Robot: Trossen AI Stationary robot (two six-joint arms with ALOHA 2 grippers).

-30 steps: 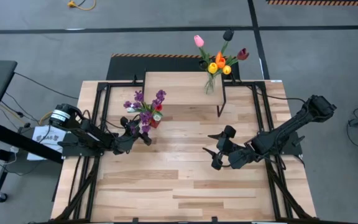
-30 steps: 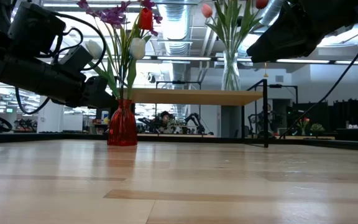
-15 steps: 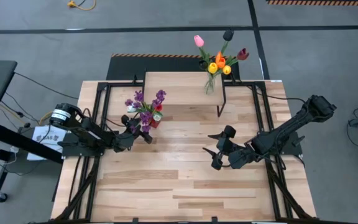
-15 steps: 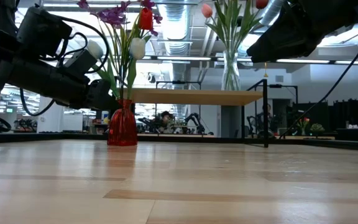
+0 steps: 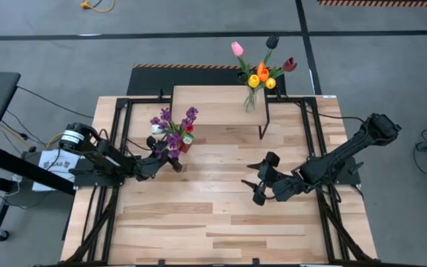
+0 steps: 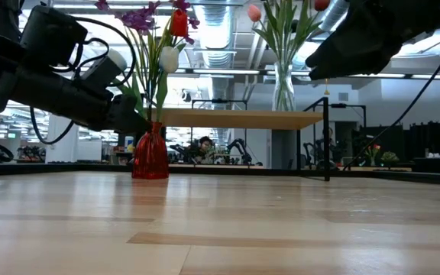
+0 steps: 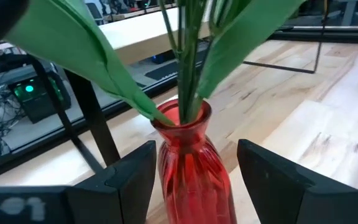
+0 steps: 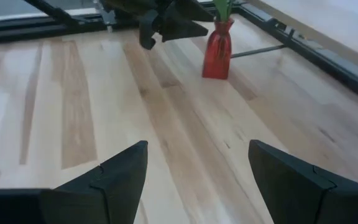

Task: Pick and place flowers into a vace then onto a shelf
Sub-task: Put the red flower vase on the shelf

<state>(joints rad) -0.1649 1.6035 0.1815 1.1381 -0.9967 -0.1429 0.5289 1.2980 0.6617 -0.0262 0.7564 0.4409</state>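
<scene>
two bunches of flowers, one on the table and one on the shelf

grey concrete floor runs all round the plank table [image 5: 221,222], and from table height a long workshop hall with ceiling lights shows behind it.

over on the left, the left gripper [image 5: 166,156] reaches across the planks to a red vase [image 6: 150,151] standing on the table. its wrist view shows the two dark fingers [image 7: 126,180] spread wide, one on each side of the vase's body, with gaps between the pads and the glass, so the vase sits between them ungripped. green stems and broad leaves rise out of the neck, and from above the bunch [image 5: 173,127] shows purple sprigs with a red bloom and a pale one among them.

further along, toward the back of the table, the shelf [image 5: 217,106] stands on thin black legs. a clear vase [image 6: 283,85] stands on it near its right end, holding tulips [image 5: 262,68] in pink, orange, yellow, dark maroon and a near-black one.

on the right, the right gripper [image 5: 259,180] hangs above bare planks, well apart from both vases. its fingers [image 8: 114,177] are wide apart with nothing between them, and its wrist view looks across the table toward the red vase and the other arm.
</scene>
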